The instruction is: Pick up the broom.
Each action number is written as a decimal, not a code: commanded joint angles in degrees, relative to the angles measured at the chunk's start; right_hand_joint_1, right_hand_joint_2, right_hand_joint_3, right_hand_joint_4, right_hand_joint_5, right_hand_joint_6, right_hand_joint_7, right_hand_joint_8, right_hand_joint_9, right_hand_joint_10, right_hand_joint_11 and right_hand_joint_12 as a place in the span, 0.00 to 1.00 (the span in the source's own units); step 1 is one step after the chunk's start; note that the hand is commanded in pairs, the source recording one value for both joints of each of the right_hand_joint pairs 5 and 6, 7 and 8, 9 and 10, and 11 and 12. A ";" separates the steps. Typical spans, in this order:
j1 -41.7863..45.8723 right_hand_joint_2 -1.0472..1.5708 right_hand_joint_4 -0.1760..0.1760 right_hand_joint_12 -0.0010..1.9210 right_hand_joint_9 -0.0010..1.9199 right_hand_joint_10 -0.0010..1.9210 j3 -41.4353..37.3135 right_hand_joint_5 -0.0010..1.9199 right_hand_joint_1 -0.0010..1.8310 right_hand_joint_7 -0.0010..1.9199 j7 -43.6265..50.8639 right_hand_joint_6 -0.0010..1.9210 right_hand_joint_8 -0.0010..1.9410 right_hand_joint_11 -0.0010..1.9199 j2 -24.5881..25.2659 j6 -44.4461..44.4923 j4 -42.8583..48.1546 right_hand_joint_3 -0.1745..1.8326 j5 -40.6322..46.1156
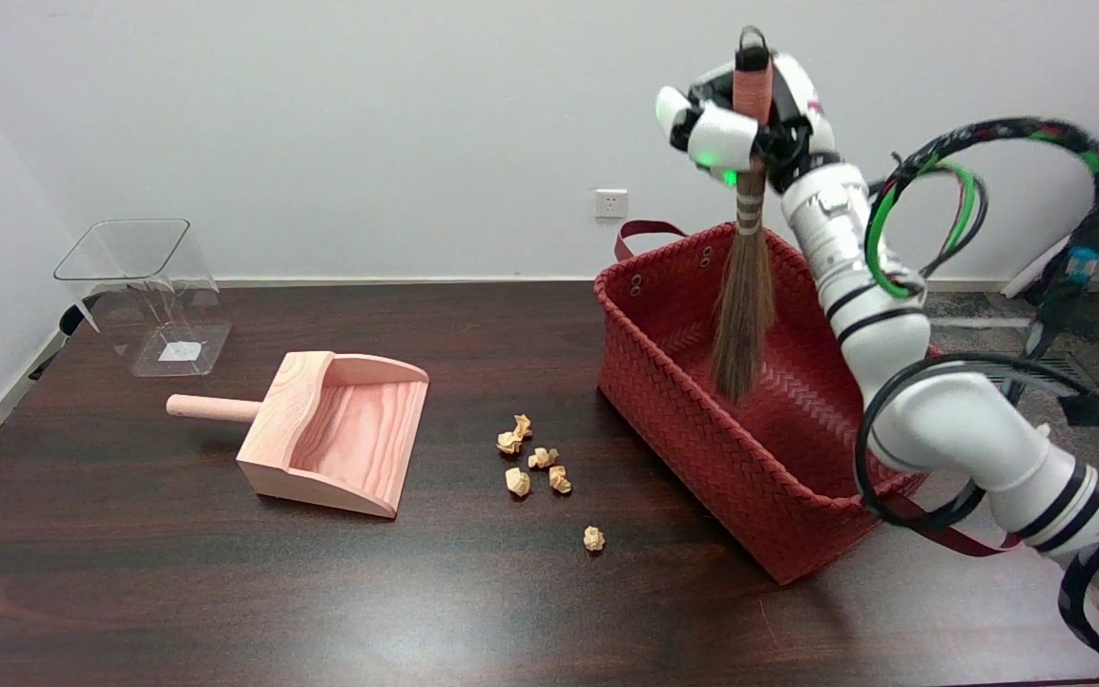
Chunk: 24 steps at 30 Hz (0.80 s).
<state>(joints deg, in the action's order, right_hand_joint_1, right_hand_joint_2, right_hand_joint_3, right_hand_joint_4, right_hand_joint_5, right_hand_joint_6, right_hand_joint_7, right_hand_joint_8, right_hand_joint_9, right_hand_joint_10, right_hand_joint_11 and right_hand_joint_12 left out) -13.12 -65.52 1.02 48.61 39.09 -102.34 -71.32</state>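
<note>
My right hand (736, 119) grips the handle of a small brown broom (745, 305), raised high at the upper right of the head view. The broom hangs upright, bristles down. Its bristle tip reaches into the red woven basket (702, 429) and hovers above the basket floor. A black loop at the handle's top sticks out above my fingers. My white right arm rises from the lower right, passing over the basket's right side.
A wooden dustpan (335, 429) lies left of centre, handle pointing left. Several crumpled paper balls (535, 458) lie between the dustpan and the basket, one more (593, 539) nearer the front. A clear plastic bin (144, 296) stands at the back left.
</note>
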 commanded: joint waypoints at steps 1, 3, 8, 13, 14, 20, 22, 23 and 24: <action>-9.42 0.74 0.50 1.00 1.00 1.00 -7.07 1.00 0.67 1.00 1.60 1.00 0.99 1.00 -4.80 -19.66 -0.40 0.56 3.19; -10.92 0.74 0.50 1.00 1.00 1.00 -5.71 1.00 0.68 1.00 1.60 1.00 0.99 1.00 -7.45 -20.57 -1.21 0.56 3.27; -12.24 0.74 0.50 1.00 1.00 1.00 -4.00 1.00 0.68 1.00 1.29 1.00 0.99 1.00 -10.56 -21.00 -4.15 0.56 4.68; -12.98 0.74 0.50 1.00 1.00 1.00 -4.08 1.00 0.68 1.00 -2.04 1.00 0.99 1.00 -10.71 -26.34 -5.01 0.56 8.05; -13.40 0.74 0.50 1.00 1.00 1.00 -4.07 1.00 0.68 1.00 -2.89 1.00 0.99 1.00 -10.71 -27.95 -5.01 0.56 9.10; -16.41 0.74 0.50 1.00 1.00 1.00 -0.39 1.00 0.68 1.00 -5.48 1.00 0.99 1.00 -10.29 -30.93 -5.24 0.56 12.19; -17.70 0.75 0.50 1.00 1.00 1.00 2.48 1.00 0.68 1.00 -6.17 1.00 0.99 1.00 -10.11 -30.35 -5.09 0.56 12.96; -18.93 0.75 0.50 1.00 1.00 1.00 4.59 1.00 0.68 1.00 -6.38 1.00 0.99 1.00 -9.72 -29.68 -5.08 0.55 13.20; -20.28 0.75 0.50 1.00 1.00 1.00 6.63 1.00 0.68 1.00 -6.39 1.00 0.99 1.00 -9.43 -28.85 -5.08 0.55 13.42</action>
<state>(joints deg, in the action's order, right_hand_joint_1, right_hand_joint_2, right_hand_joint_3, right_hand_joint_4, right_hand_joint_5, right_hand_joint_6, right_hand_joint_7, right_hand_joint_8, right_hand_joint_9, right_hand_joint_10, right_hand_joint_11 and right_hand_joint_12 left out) -24.21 -68.88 -0.08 40.45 17.16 -105.82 -65.42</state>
